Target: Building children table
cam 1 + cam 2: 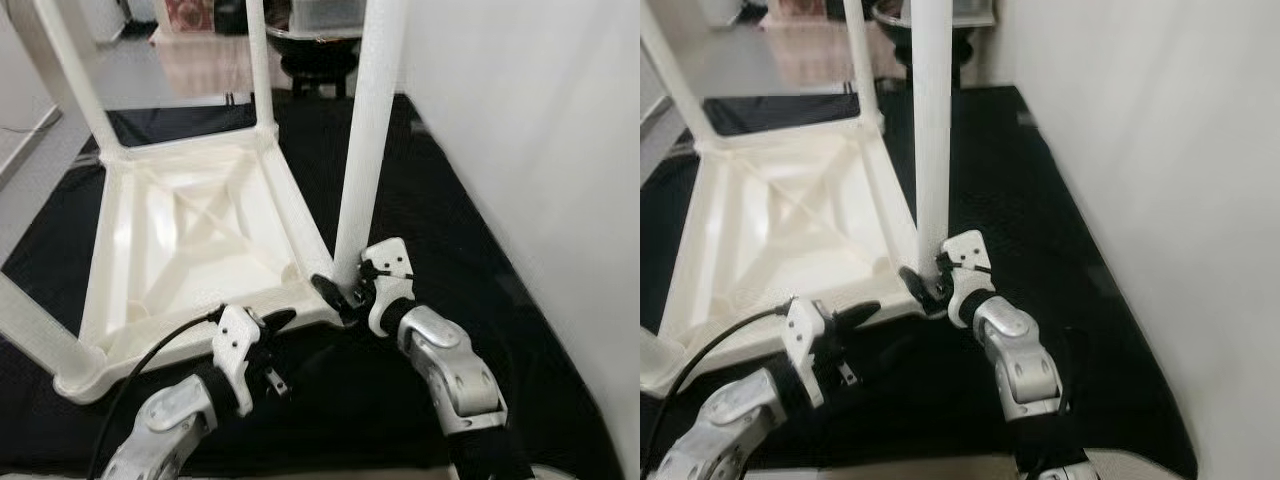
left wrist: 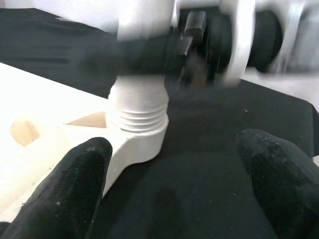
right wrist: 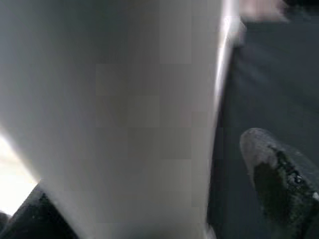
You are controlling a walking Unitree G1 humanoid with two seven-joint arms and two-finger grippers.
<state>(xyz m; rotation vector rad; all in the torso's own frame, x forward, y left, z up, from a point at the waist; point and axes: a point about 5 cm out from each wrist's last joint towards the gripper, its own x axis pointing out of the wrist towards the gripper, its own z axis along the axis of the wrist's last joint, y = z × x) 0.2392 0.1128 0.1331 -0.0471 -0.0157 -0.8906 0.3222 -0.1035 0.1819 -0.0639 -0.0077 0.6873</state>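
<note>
Table (image 1: 200, 230), white plastic, lies upside down on a black mat (image 1: 440, 250) beside a white wall (image 1: 560, 150), legs pointing up. The right gripper (image 1: 345, 290) has its fingers around the base of the near leg (image 1: 365, 150), where it screws into the corner socket (image 2: 137, 144); thread still shows above the socket. The left gripper (image 1: 275, 320), fingers spread and empty, sits at the table's near edge. To finish well, I'd keep the leg upright while turning and brace the tabletop against spinning.
</note>
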